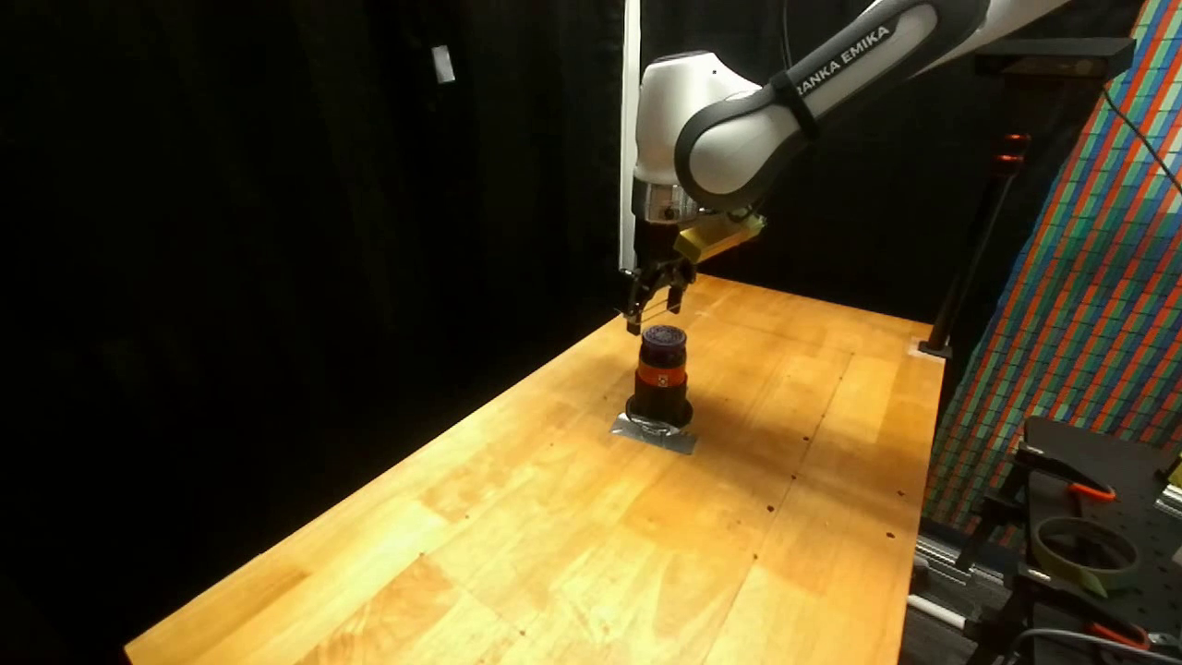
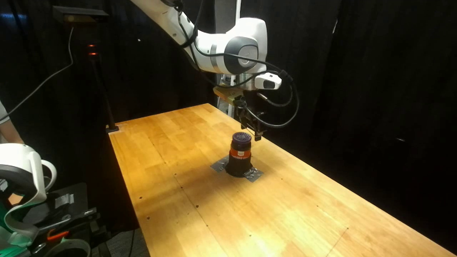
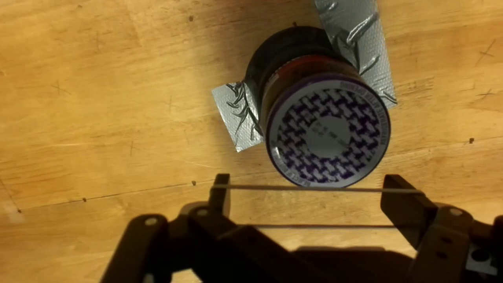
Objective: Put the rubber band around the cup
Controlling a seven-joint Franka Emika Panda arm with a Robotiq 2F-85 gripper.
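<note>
The cup is a dark upright jar with an orange-red band and a purple-and-white patterned top. The cup (image 1: 662, 374) (image 2: 240, 154) stands on the table in both exterior views. In the wrist view the cup's top (image 3: 328, 133) fills the middle right. My gripper (image 1: 654, 320) (image 2: 251, 133) (image 3: 307, 182) is open, fingers pointing down, above and just to one side of the cup's top. A thin tan rubber band (image 3: 267, 188) is stretched around both fingers, its two strands spanning the gap. The near strand overlaps the edge of the cup's top in the wrist view. Contact cannot be told.
Grey tape strips (image 2: 254, 175) (image 3: 237, 118) hold the cup's black base to the wooden table (image 1: 554, 554). A thin dark post (image 1: 951, 268) stands at a far table corner. A black side cart (image 1: 1099, 499) with a tape roll stands beside the table.
</note>
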